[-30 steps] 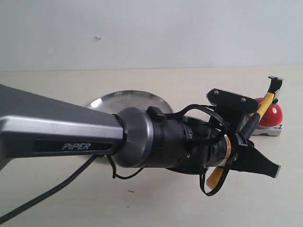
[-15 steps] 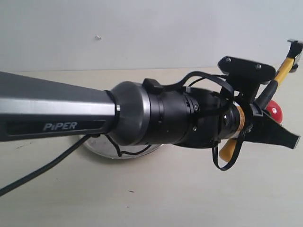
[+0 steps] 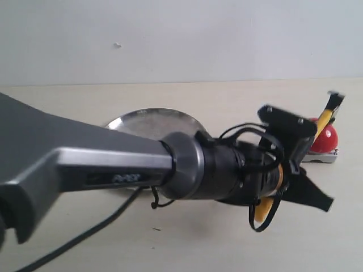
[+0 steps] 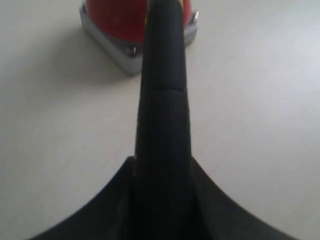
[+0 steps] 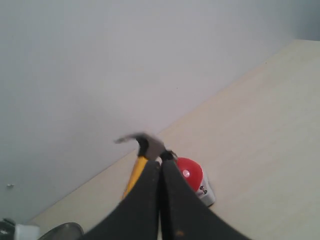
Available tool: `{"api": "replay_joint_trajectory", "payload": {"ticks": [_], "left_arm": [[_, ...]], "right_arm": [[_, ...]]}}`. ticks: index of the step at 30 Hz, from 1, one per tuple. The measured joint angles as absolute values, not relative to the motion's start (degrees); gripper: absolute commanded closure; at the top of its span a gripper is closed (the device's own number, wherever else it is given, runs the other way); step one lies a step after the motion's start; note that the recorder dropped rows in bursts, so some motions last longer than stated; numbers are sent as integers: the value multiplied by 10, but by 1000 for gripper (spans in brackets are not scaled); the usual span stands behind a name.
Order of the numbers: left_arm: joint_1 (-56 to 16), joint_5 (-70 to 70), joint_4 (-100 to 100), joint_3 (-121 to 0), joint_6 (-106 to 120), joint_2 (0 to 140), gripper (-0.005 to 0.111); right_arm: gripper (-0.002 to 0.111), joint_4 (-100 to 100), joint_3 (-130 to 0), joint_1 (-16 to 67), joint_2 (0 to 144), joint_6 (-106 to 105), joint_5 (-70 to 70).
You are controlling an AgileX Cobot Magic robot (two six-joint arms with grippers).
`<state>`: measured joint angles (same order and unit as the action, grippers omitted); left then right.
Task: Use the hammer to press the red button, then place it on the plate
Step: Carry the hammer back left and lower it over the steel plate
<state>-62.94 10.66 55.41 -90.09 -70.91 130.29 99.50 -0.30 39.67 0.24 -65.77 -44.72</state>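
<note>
My left gripper [image 3: 299, 180] is shut on the hammer [image 3: 322, 119], gripping its black-and-yellow handle [image 4: 164, 100]. The dark head [image 5: 147, 145] is blurred and hangs just over the far edge of the red button [image 3: 326, 137]; I cannot tell whether they touch. The glossy red button [image 4: 117, 15] sits on its square grey base [image 4: 125, 47] at the table's right. The silver plate [image 3: 147, 120] lies behind the left arm, half hidden by it. My right gripper [image 5: 161, 170] is shut with nothing between its fingers and hovers short of the button [image 5: 190, 174]. It is not in the exterior view.
The thick grey left arm [image 3: 85, 164] and its trailing black cable [image 3: 108, 224] fill the left and middle of the exterior view. A pale wall [image 3: 181, 39] backs the beige table [image 3: 227, 249]. A piece of the plate's rim [image 5: 62, 231] shows in the right wrist view.
Half a second ago the left arm had lifted the hammer high, with its head up by the wall. Now the arm has swung back down, and the head is over the button again.
</note>
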Motion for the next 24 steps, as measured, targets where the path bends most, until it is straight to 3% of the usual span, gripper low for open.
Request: {"api": "replay_joint_trajectory", "payload": {"ticks": [5, 14, 19, 24], "left_arm": [[-629, 116, 545, -898, -706, 1294, 107], [-620, 133, 535, -889, -698, 1125, 107], [-562, -11, 489, -806, -698, 1044, 107], [-448, -262, 463, -655, -752, 1022, 107]], "right_arm": [[108, 995, -3, 397, 2, -658, -447], [108, 995, -3, 397, 2, -658, -447], [108, 995, -3, 397, 2, -658, -447], [108, 995, -3, 397, 2, -658, -447]]}}
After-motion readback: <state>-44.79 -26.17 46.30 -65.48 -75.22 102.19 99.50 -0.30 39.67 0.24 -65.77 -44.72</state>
